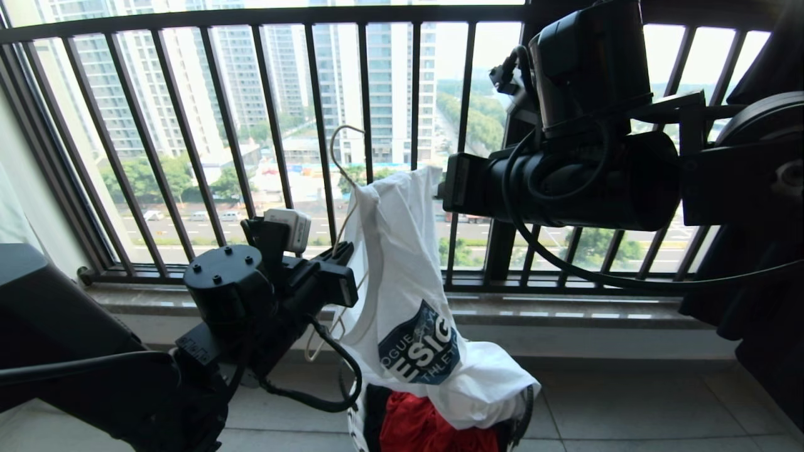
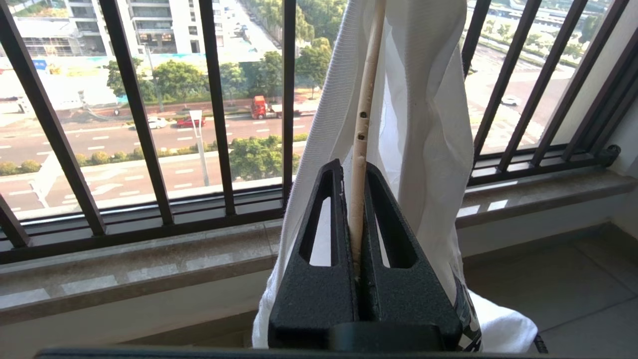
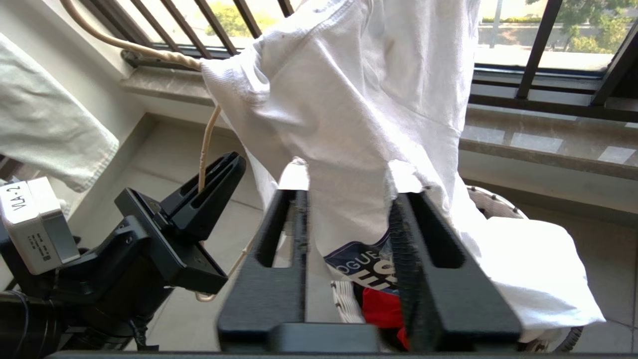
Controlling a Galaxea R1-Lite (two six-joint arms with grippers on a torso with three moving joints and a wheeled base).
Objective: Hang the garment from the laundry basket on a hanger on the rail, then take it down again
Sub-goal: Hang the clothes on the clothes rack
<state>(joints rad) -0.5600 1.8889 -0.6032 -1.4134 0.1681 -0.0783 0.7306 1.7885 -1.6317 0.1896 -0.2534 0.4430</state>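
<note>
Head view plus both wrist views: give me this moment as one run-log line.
left gripper: shut on hanger | right gripper: closing on T-shirt | T-shirt: partly on hanger, hem over basket

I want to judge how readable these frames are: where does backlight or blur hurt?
Head view: the bright window backlights the scene, so both arms go near-black and the T-shirt glows. Left wrist view: evenly lit and sharp; the hanger wire reads clearly between the left gripper's fingers. Right wrist view: the right gripper tips look slightly smeared against sunlit cloth.
</note>
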